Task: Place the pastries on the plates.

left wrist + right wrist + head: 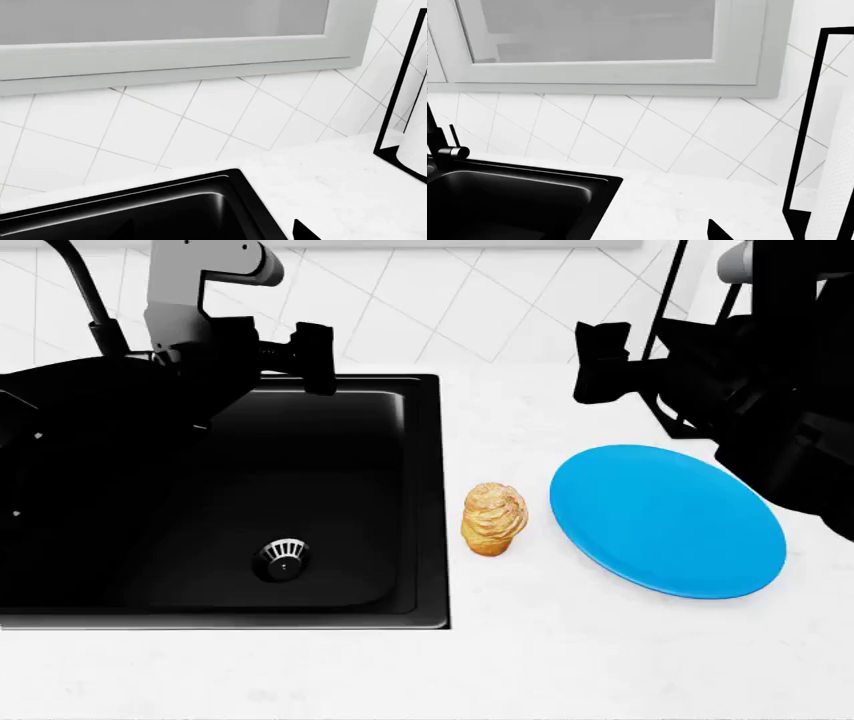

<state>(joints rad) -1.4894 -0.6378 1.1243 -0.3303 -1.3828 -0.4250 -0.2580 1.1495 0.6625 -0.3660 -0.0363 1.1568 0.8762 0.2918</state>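
The taller, flaky golden-brown pastry stands on the white counter between the black sink and the solid bright blue plate. The round cookie-like pastry and the blue-rimmed plate are out of view. My left gripper hangs raised over the sink's back right corner, open and empty. My right gripper hangs raised behind the blue plate, open and empty. Each wrist view shows only one dark fingertip at its edge, with no pastry or plate.
A black faucet rises at the sink's back left and shows in the right wrist view. A black paper towel holder stands at the back right. A tiled wall and grey window frame lie behind.
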